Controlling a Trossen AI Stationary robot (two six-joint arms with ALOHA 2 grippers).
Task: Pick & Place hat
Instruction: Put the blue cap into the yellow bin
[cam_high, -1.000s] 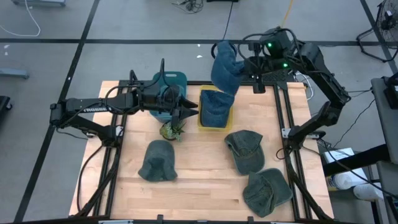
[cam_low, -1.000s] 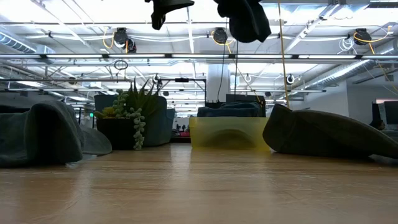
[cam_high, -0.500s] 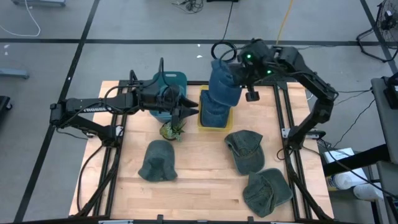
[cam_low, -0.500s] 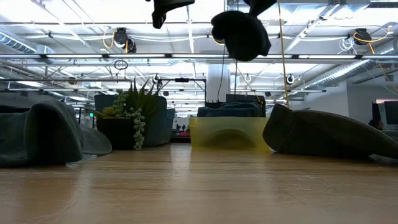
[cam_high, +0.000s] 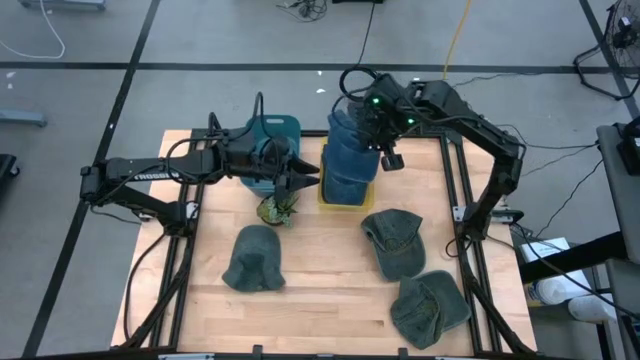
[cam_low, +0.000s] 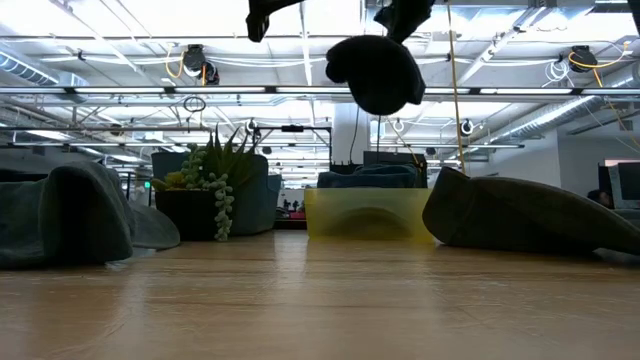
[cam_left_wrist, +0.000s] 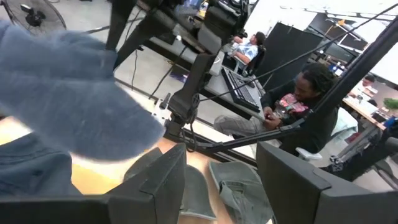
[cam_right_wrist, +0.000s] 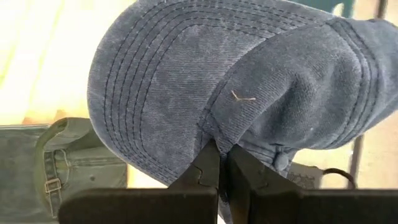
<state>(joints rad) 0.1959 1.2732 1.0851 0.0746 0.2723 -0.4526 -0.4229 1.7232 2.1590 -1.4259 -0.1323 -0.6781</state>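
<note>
The right gripper is clenched on a blue hat — in the right wrist view its fingers pinch the fabric just under the brim, and the hat hangs below them in the air. In the high view the hat hangs right over the yellow bin, which sits at about 12 o'clock on the table and already holds a folded hat. So the drop seems to lie straight down, with perhaps a slight shift toward 6 o'clock. The left gripper waits at the bin's 9 o'clock side, fingers parted and empty — close enough to matter during the descent.
</note>
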